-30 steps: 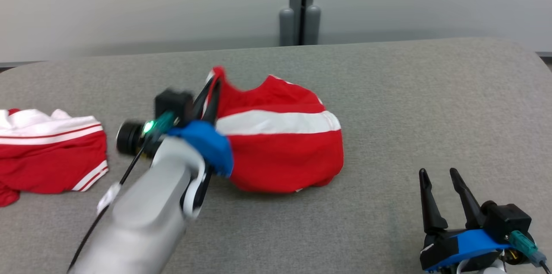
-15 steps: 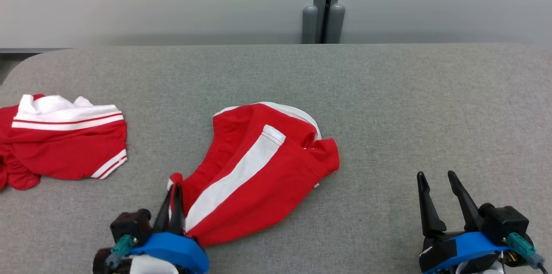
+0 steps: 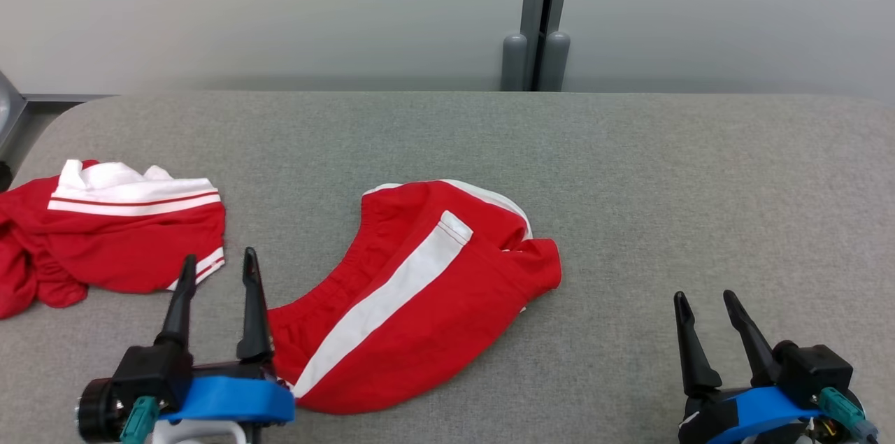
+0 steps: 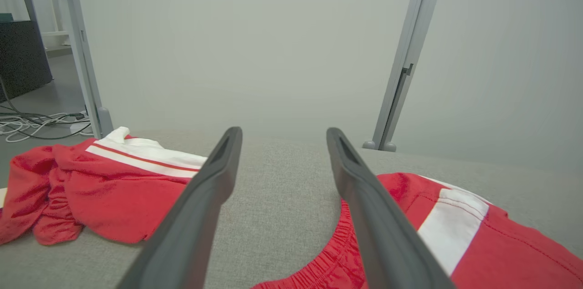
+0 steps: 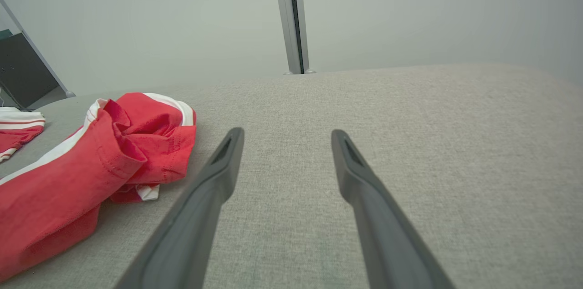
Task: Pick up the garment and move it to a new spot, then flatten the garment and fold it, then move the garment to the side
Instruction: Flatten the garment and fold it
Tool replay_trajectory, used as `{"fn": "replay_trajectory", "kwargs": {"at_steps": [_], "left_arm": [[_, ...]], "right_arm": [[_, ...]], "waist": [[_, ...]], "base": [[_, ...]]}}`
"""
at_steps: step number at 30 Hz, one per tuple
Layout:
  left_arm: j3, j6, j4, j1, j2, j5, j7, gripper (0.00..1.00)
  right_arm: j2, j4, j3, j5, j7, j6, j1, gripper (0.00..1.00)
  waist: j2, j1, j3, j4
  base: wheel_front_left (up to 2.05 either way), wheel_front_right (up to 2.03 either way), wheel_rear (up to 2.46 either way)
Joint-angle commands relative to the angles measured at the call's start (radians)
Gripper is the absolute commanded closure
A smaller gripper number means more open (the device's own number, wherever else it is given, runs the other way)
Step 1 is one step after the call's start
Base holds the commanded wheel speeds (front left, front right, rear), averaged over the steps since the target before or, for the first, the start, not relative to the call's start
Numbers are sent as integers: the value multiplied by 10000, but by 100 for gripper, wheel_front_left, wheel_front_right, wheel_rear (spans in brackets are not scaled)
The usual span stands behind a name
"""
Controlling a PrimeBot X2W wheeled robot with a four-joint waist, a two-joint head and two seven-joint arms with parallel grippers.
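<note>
The garment (image 3: 426,294), red shorts with a white side stripe, lies crumpled on the grey table (image 3: 629,178) near the front middle. It also appears in the left wrist view as the garment (image 4: 455,243) and in the right wrist view as the garment (image 5: 68,175). My left gripper (image 3: 218,262) stands open just left of its waistband end, holding nothing, fingers (image 4: 214,175) spread over bare cloth-covered table. At the front right my right gripper (image 3: 703,299) is open and empty, well clear of the garment, with its fingertips (image 5: 230,143) above bare table.
A second red and white garment (image 3: 112,234) lies bunched at the table's left edge, close to my left gripper. A grey post (image 3: 537,45) stands behind the table against a pale wall. The table's right half is bare.
My left gripper pulled the garment toward the front, then opened and let it go; it now sits beside the waistband. The head camera shifted. The right gripper stayed put.
</note>
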Motion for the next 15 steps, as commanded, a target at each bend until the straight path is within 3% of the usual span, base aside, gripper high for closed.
{"fn": "replay_trajectory", "kwargs": {"at_steps": [1, 10, 15], "left_arm": [[192, -178, -196, 156, 1, 270, -25, 0], [1453, -812, -527, 1110, -331, 1589, -26, 0], [1814, -1011, -481, 1243, -515, 1699, -26, 0]], "right_arm": [[-35, 10, -5, 63, -35, 6, 92, 0], [-33, 131, 68, -64, -35, 6, 217, 0], [-25, 321, 818, -124, -36, 6, -406, 0]], "waist": [[1, 1, -7, 39], [1, 1, -186, 400], [1, 1, -242, 603]], "base": [[0, 0, 0], [0, 0, 0], [0, 0, 0]]}}
